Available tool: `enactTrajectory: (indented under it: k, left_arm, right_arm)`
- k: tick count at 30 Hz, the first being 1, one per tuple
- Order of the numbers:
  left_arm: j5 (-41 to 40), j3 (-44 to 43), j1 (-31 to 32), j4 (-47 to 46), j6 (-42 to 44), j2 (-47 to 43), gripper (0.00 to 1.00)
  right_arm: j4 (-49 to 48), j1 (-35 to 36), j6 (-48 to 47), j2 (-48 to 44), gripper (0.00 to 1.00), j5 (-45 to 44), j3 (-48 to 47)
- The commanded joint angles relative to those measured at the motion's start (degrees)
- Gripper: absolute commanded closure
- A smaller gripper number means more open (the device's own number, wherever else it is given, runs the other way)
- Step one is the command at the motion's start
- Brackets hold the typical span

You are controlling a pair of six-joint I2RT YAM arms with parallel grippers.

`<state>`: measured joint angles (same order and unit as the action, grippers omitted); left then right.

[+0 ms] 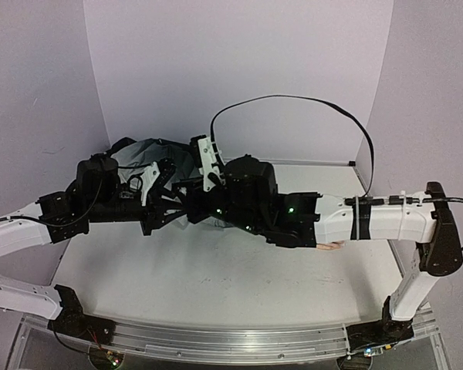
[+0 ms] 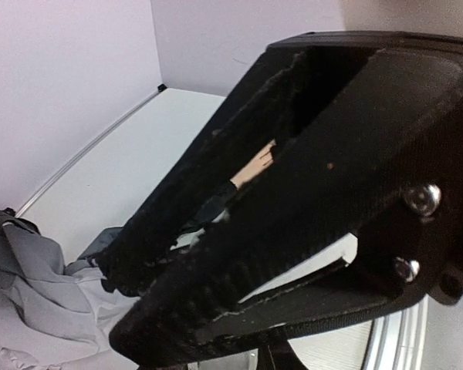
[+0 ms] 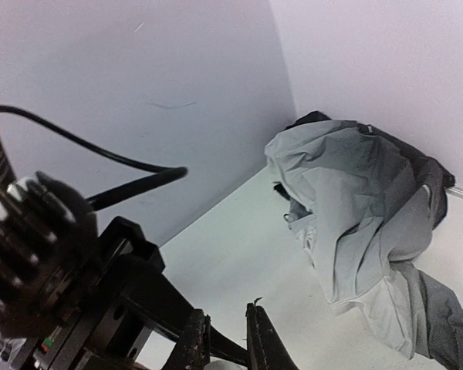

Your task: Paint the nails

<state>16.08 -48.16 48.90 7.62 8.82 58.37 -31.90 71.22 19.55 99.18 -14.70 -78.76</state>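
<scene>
Over the middle of the table both arms meet gripper to gripper in one black tangle, and by my reading the job is barely begun, if begun at all. No polish colour shows anywhere, and no brush appears in any view.

The mannequin hand peeks out pale from under the right forearm, fingertips only, well to the right of the two wrists. From the left wrist view it is a flesh-coloured sliver seen through the slot between the fingers, with the dark sleeve end joining it. Its nails are too small to make out, so I cannot say whether they are painted or bare. I judge every one is left to do.

Left gripper: two black fingers converge toward their tips, and I cannot tell whether they meet or pinch something. Right gripper: the fingers are close with a thin gap, and a whitish scrap sits at the frame edge between them. What it is, and whether it is clamped, I cannot tell.

Round about, a crumpled grey jacket is heaped toward the back left corner, and a black cable loops high above the right arm.

The obstacle is the arms themselves. The right forearm lies across the hand and its gripper faces the jacket, away from the fingertips. With the grippers meeting end to end like this, either one swinging risks knocking the other.
</scene>
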Motion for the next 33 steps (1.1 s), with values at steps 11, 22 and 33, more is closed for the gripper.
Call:
enactTrajectory:
  k: [11,22,33]
  left_arm:
    - [-1.86,-0.79,-2.06,-4.54,0.76,-3.79,0.01]
    - [-26.77,0.2,-2.14,-4.5,0.59,-5.81,0.01]
    - [-28.9,0.4,-2.14,-4.46,0.72,-5.17,0.01]
  right_arm:
    - [-0.43,-3.7,3.34,-6.02,1.0,-17.42,11.28]
    - [-16.55,-4.03,3.22,-2.15,1.0,-14.04,30.41]
    - [-29.77,-2.84,6.28,9.02,0.97,-17.33,35.88]
